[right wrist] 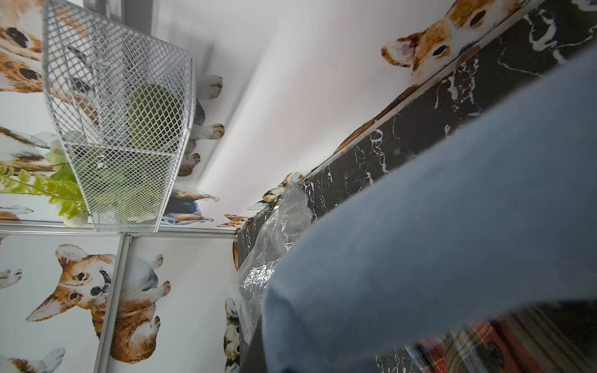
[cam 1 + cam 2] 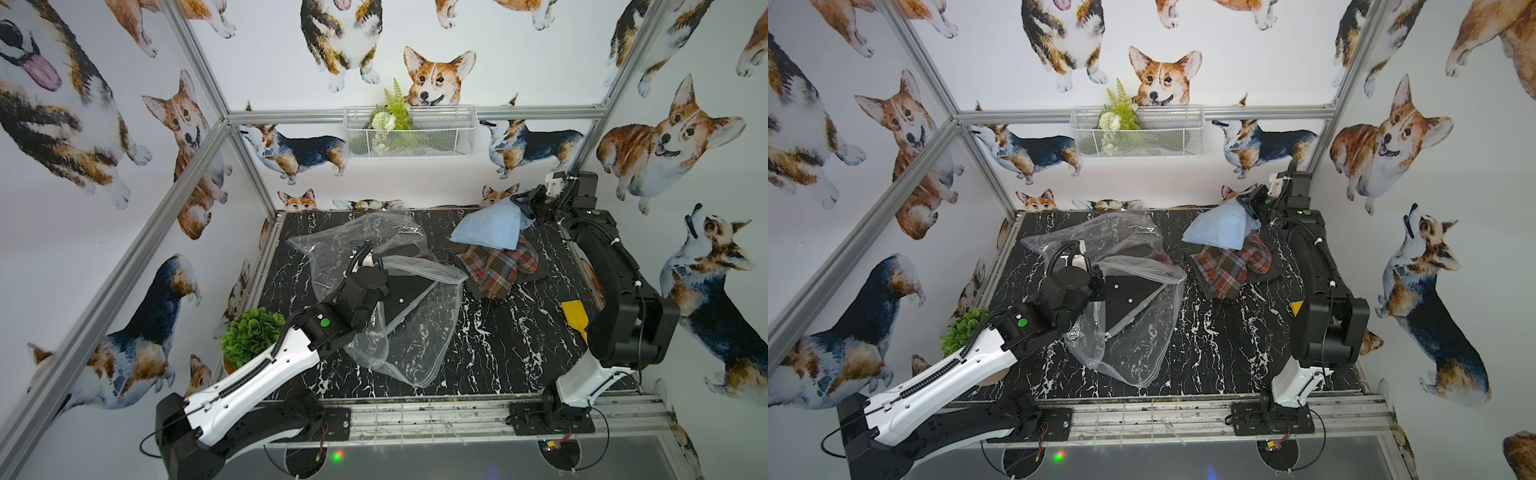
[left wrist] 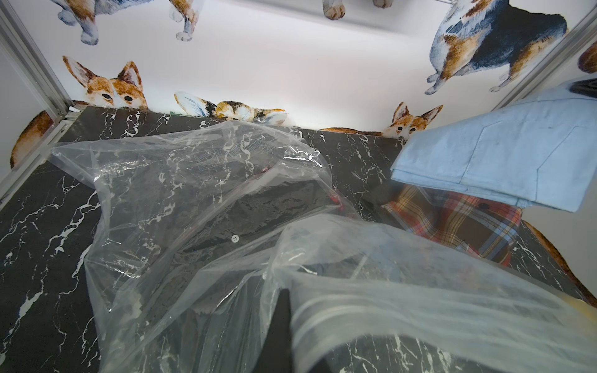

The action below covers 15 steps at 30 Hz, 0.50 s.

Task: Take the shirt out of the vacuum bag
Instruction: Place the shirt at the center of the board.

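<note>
Left fingers (image 3: 279, 323) shut on the clear crinkly vacuum bag (image 2: 415, 332) at its zip edge.
Just beyond them, inside, lies a black buttoned shirt (image 2: 409, 291): likely soft, light, clinging to slick film; pinch a fold. Far to their right, right fingers (image 2: 524, 208) clamp a folded light-blue shirt (image 2: 486, 228), lifted.

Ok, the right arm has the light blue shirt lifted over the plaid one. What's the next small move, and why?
Probably lower the right gripper slightly and open its fingers. The folded light blue shirt is outside the clear crinkly plastic vacuum bag, hanging over the red-brown plaid shirt; a black buttoned shirt inside the bag needs fetching.
</note>
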Each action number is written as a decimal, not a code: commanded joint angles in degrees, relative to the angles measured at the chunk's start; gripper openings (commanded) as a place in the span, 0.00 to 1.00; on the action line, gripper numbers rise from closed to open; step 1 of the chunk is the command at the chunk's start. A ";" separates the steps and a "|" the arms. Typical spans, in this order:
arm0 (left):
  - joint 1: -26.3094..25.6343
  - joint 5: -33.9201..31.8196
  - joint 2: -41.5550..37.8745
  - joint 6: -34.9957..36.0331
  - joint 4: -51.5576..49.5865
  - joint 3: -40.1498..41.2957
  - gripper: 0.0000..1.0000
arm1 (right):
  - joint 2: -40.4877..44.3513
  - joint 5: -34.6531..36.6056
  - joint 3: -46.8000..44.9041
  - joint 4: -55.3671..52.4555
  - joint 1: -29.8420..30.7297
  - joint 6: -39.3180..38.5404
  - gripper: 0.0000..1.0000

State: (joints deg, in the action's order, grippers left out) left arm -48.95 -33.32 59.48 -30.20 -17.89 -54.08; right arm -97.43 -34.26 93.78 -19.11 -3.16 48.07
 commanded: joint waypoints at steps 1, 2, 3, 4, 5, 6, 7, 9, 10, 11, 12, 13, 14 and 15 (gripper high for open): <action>-0.09 -0.87 0.33 0.35 0.55 -0.30 0.00 | -1.84 -1.50 5.85 3.16 -0.18 -1.39 0.00; -0.09 -0.82 0.45 0.38 0.66 -0.40 0.00 | -2.42 -1.59 7.40 2.17 -0.19 -1.75 0.00; -0.08 -0.87 0.58 0.28 0.66 -0.50 0.00 | -2.76 -1.34 8.18 1.74 -0.09 -2.29 0.00; -0.09 -0.78 0.72 0.23 0.69 -0.50 0.00 | -2.77 -1.34 8.26 1.86 -0.09 -2.57 0.00; -0.16 -0.70 0.80 0.02 0.75 -0.50 0.00 | -2.70 -1.25 8.06 1.82 -0.09 -3.00 0.00; -0.17 -0.62 0.81 -0.04 0.83 -0.36 0.00 | -2.52 -1.16 7.31 1.80 -0.09 -3.58 0.00; -0.26 -0.68 0.81 -0.17 0.92 -0.26 0.00 | -2.02 -0.64 5.37 2.19 -0.01 -4.29 0.00; -0.44 -0.55 0.89 -0.41 1.19 0.20 0.00 | -0.95 1.57 -0.95 4.08 0.08 -6.36 0.00; -0.53 -0.60 0.98 -0.48 1.15 0.28 0.00 | -0.92 1.83 -4.05 5.02 0.01 -6.84 0.00; -0.66 -0.63 1.07 -0.56 1.11 0.45 0.00 | -1.09 1.14 -8.02 7.10 -0.17 -7.03 0.00; -0.79 -0.57 1.16 -0.64 1.19 0.63 0.00 | -1.03 1.20 -12.16 9.61 -0.27 -6.92 0.00; -0.93 -0.47 1.16 -0.69 1.28 0.88 0.00 | -0.76 2.27 -15.60 12.00 -0.18 -6.10 0.00; -1.06 -0.43 1.16 -0.81 1.28 1.05 0.00 | -0.57 2.93 -18.88 14.89 -0.03 -4.46 0.00; -1.23 -0.42 1.16 -0.85 1.28 1.24 0.00 | -0.65 2.13 -20.31 15.84 -0.01 -3.27 0.00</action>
State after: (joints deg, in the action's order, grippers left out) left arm -49.82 -33.30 60.60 -30.44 -17.80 -53.34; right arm -98.52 -32.58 78.74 -12.60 -3.27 43.24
